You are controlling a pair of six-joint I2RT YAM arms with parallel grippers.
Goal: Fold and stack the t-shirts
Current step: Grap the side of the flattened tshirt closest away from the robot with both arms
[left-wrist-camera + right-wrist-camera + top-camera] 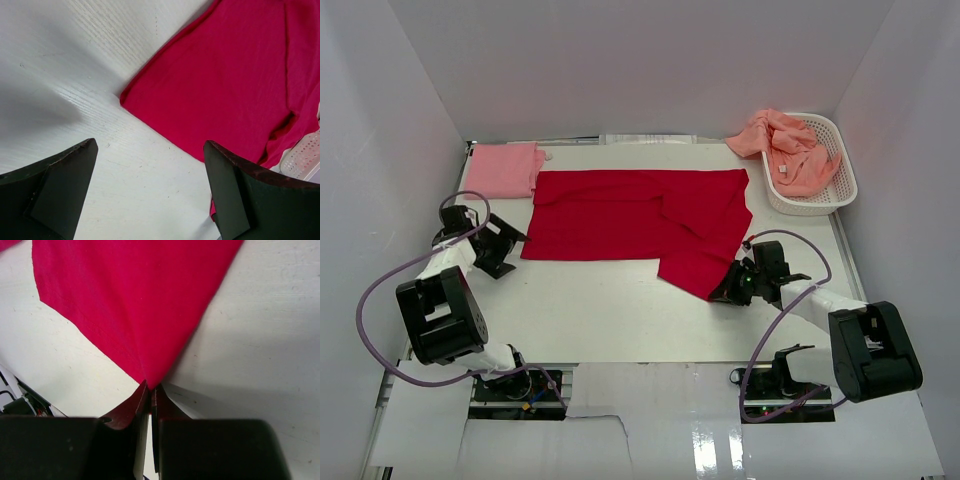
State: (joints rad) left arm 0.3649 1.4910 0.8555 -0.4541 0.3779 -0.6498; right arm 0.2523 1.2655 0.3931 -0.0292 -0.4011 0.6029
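A bright red t-shirt (630, 215) lies spread across the middle of the table, its right part folded into a flap reaching toward the near right. My right gripper (724, 291) is shut on the near tip of that flap; the right wrist view shows the red t-shirt (135, 305) pinched to a point between the closed fingers (131, 412). My left gripper (514, 245) stands open just left of the shirt's near-left corner, with bare table between its fingers (65, 190) and the red t-shirt (235, 85) ahead. A folded light pink t-shirt (507, 168) rests at the back left. Salmon-orange t-shirts (788, 145) spill from the basket.
A white latticed basket (820, 195) stands at the back right beside the red shirt's right end. White walls (380, 130) enclose the table on three sides. Purple cables (380, 290) loop beside both arms.
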